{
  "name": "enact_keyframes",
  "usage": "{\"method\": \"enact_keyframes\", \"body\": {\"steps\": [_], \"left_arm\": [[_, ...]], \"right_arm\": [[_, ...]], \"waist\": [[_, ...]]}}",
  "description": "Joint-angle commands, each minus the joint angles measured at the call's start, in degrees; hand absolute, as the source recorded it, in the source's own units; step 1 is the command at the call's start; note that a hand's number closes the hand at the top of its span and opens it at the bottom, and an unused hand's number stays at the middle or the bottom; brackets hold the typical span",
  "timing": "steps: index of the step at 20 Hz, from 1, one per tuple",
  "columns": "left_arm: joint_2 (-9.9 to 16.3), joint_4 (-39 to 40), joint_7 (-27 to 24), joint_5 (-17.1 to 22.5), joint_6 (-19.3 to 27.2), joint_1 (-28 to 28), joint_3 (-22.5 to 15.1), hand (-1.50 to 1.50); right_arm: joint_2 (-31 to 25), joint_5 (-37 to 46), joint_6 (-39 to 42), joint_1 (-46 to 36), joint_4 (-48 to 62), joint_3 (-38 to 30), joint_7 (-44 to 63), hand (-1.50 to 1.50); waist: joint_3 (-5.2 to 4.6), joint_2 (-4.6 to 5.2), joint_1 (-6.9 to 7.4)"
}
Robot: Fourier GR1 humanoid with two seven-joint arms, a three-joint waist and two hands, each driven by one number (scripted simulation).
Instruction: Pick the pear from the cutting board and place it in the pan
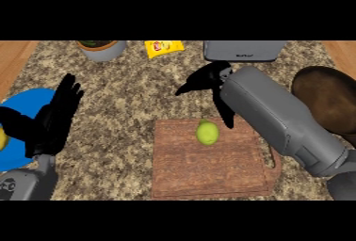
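Observation:
A green pear [206, 132] lies near the far edge of the brown wooden cutting board [208, 174] in the middle of the head view. My right hand [212, 82] hovers just beyond and above the pear, fingers spread and open, holding nothing. One finger points down beside the pear's right side. The dark brown pan [330, 101] sits at the right edge, partly cut off by the view. My left hand [59, 115] rests open at the left, fingers up.
A blue plate [21, 101] lies at the left under my left hand. At the back stand a grey pot with a plant [103, 48], a yellow snack bag [163, 47] and a grey appliance [243, 50]. The counter is speckled stone.

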Motion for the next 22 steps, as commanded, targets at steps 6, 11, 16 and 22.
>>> {"method": "enact_keyframes", "body": {"steps": [6, 11, 16, 22], "left_arm": [[-1.0, 1.7, 0.4, -1.1, -2.0, -2.0, 2.1, 0.0], [-2.8, -3.0, 4.9, -2.8, 0.2, -1.4, 0.5, 0.0], [-1.4, -1.4, 0.5, -1.8, -4.2, 1.2, 3.8, 0.0], [-6.1, -1.1, 1.2, -6.5, -0.5, 0.2, 0.4, 0.0]], "right_arm": [[5.1, 7.6, -0.1, 2.9, 1.4, -1.4, 3.6, -1.5], [8.2, 10.9, -2.2, 2.5, 7.5, -3.4, 3.5, -1.5], [9.3, 14.6, -6.1, 7.0, 8.5, -3.4, 1.4, -1.5], [10.1, 18.0, -6.2, 7.6, 12.1, -3.8, -3.5, -1.5]], "waist": [[0.0, 0.12, 0.0], [0.01, 0.22, 0.49], [0.0, 0.2, 0.52], [0.02, 0.14, 0.33]]}}
